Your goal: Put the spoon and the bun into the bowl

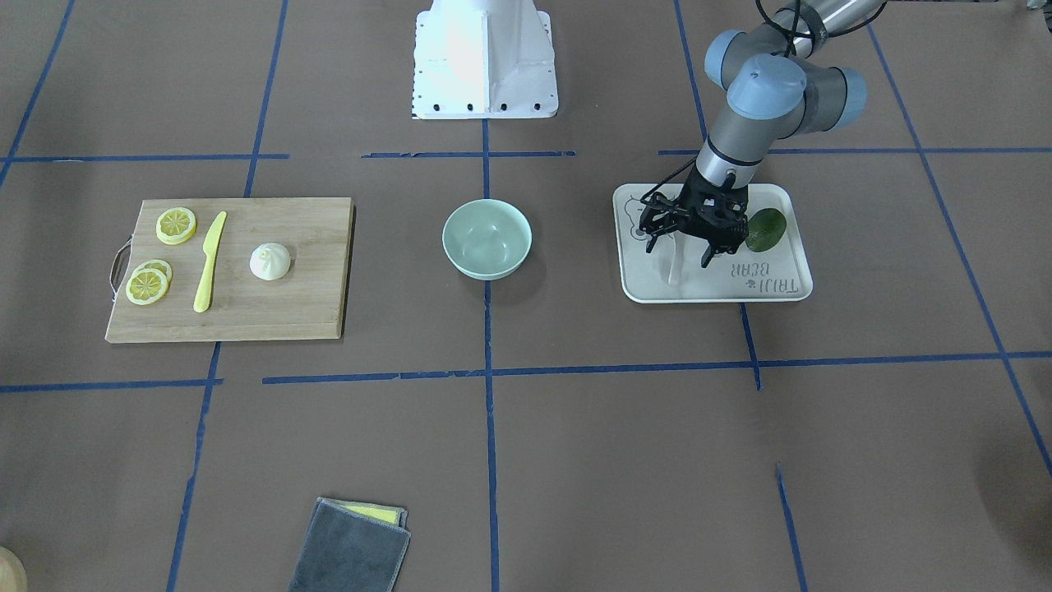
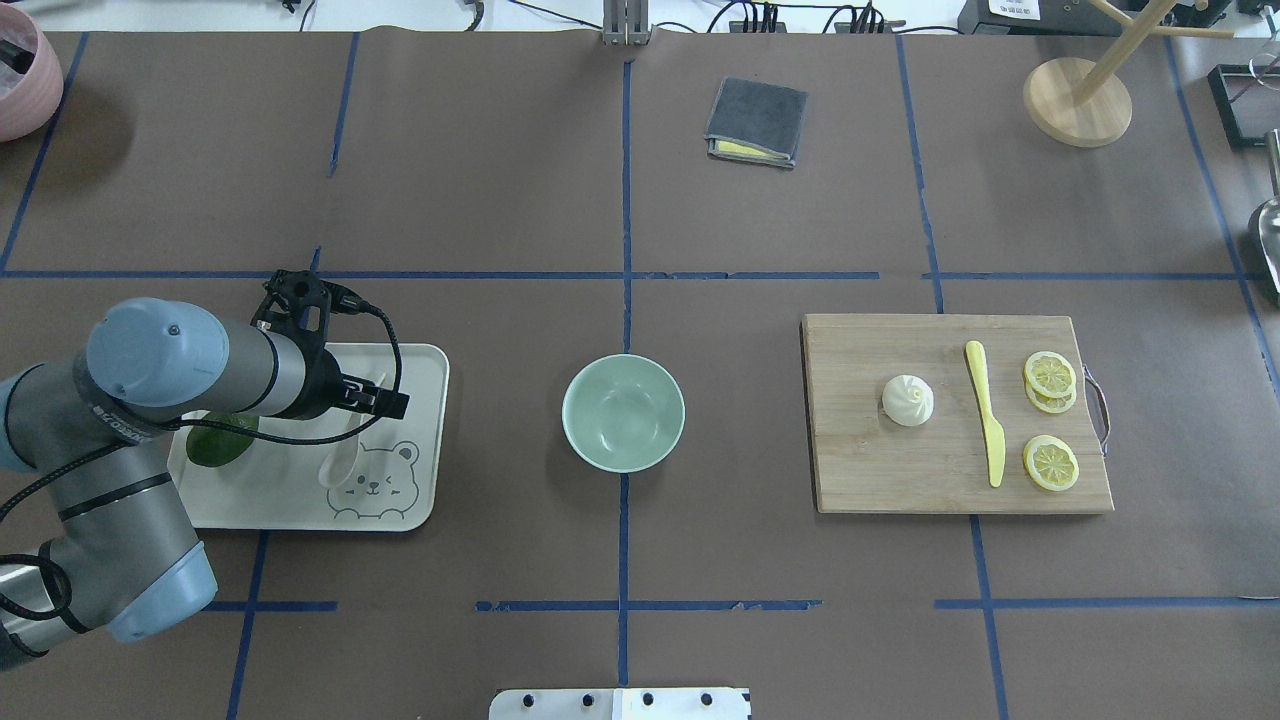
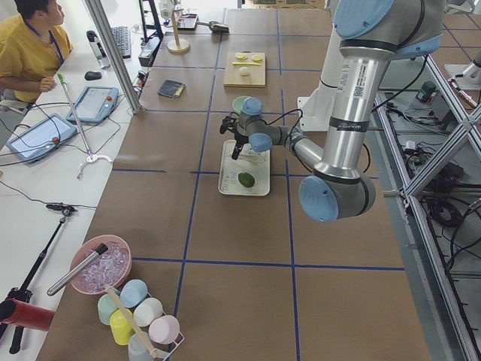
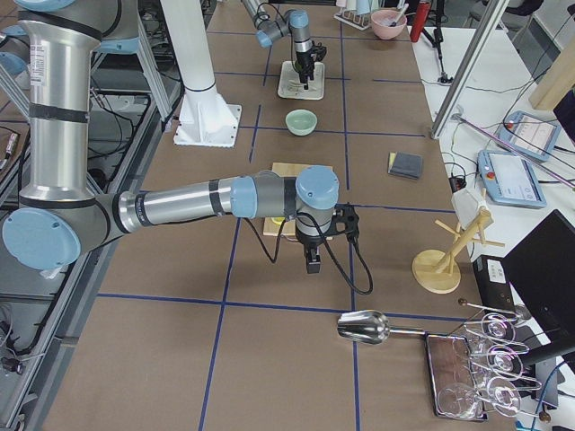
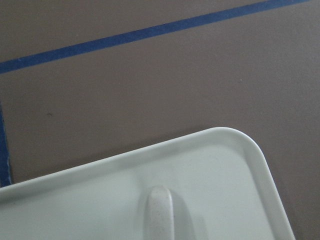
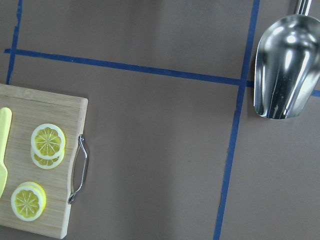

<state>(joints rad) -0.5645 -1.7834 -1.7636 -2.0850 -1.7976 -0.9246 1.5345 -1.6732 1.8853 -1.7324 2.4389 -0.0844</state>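
Observation:
The off-white spoon (image 1: 674,269) lies on a white bear-print tray (image 1: 772,284), its handle pointing away from the scoop (image 2: 342,464). My left gripper (image 1: 680,251) hangs just over the handle, open, one finger on each side. The left wrist view shows the handle's end (image 5: 160,215) and the tray's corner (image 5: 240,145), no fingers. The mint-green bowl (image 1: 486,238) stands empty at the table's middle (image 2: 623,412). The white pleated bun (image 1: 269,261) sits on a wooden cutting board (image 2: 900,480). My right gripper (image 4: 312,262) hovers beyond the board's handle end; I cannot tell its state.
A green avocado-like fruit (image 1: 766,228) lies on the tray beside the gripper. A yellow knife (image 1: 209,261) and lemon slices (image 1: 176,225) share the board. A folded grey cloth (image 2: 756,122), a wooden stand (image 2: 1078,100) and a metal scoop (image 6: 285,70) lie farther off.

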